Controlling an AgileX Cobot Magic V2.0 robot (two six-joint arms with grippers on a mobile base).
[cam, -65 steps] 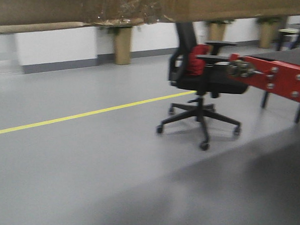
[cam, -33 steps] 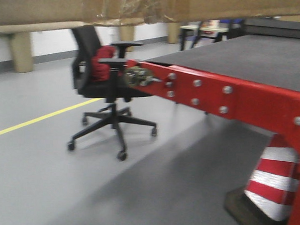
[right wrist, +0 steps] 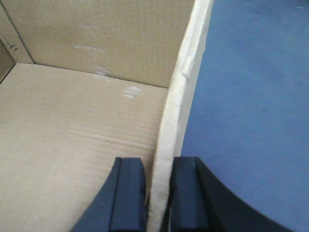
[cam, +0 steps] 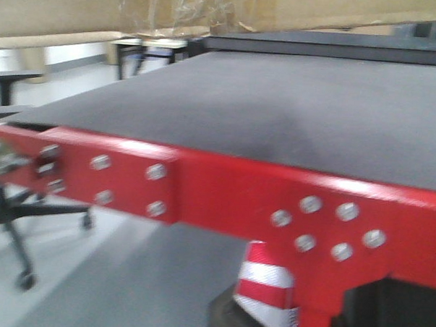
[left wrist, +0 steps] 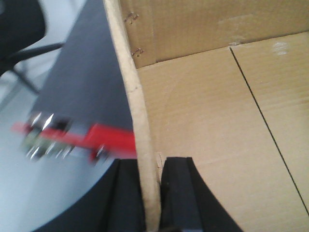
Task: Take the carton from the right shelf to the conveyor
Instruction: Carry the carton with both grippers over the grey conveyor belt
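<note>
The brown carton hangs across the top of the front view, its taped underside above the conveyor, a dark grey belt on a red frame. In the left wrist view my left gripper is shut on the carton's left wall, one finger inside, one outside. In the right wrist view my right gripper is shut on the carton's right wall the same way. The open carton floor shows inside. The belt lies beside the right wall. The right shelf is out of view.
A red-and-white striped cone stands under the conveyor's red frame. A black office chair base sits on the grey floor at the left. Tables stand at the back left.
The view has swung right: the chair slid from centre to the far left edge, and the conveyor now fills the frame under the carton. Both grips on the carton look unchanged.
</note>
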